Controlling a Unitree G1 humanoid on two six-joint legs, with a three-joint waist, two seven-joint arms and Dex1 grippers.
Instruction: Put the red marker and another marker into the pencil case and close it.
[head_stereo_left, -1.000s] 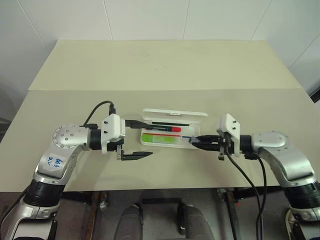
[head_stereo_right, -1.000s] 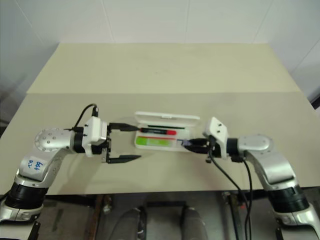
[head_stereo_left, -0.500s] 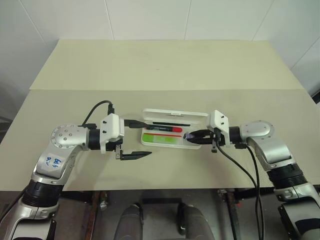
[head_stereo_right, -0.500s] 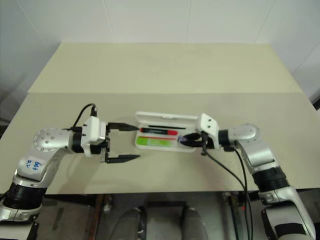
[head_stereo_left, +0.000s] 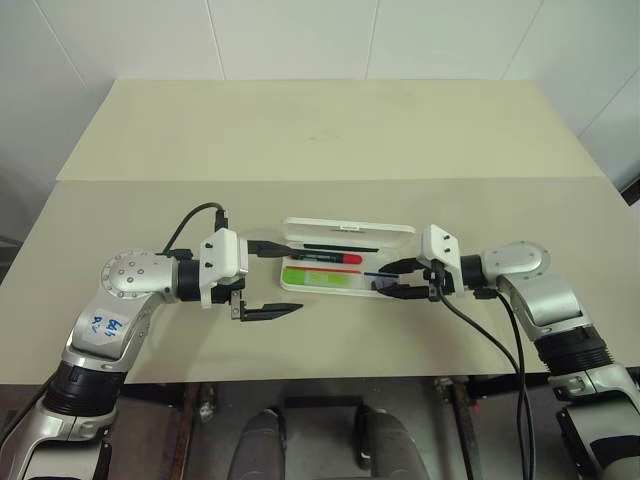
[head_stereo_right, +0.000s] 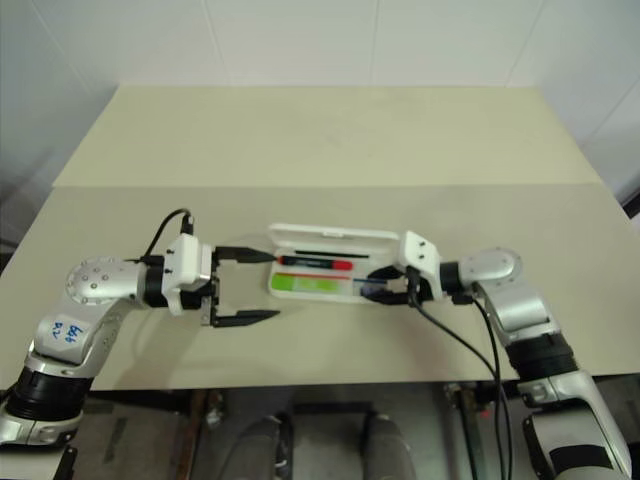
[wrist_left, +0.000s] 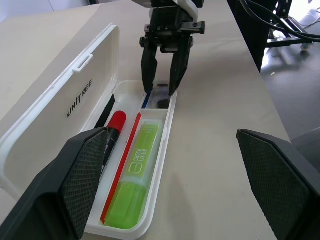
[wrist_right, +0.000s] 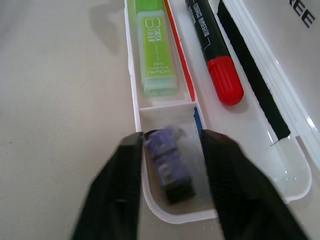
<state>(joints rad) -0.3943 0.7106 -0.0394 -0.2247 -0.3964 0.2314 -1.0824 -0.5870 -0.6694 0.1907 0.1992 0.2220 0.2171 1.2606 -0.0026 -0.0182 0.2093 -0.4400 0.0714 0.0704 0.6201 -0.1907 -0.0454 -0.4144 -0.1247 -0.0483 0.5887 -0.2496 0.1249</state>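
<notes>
pencil case open; right gripper parted above it.

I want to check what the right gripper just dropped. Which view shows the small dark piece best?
The right wrist view: the small purplish-black piece lies in the pencil case's end compartment, between open jaws. The left wrist view shows it dimly; the head views barely resolve it.

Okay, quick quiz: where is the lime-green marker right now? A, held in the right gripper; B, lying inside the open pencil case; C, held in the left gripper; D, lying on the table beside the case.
B: the lime-green marker lies in the front compartment of the open pencil case, beside the red marker, with neither gripper touching it.
</notes>
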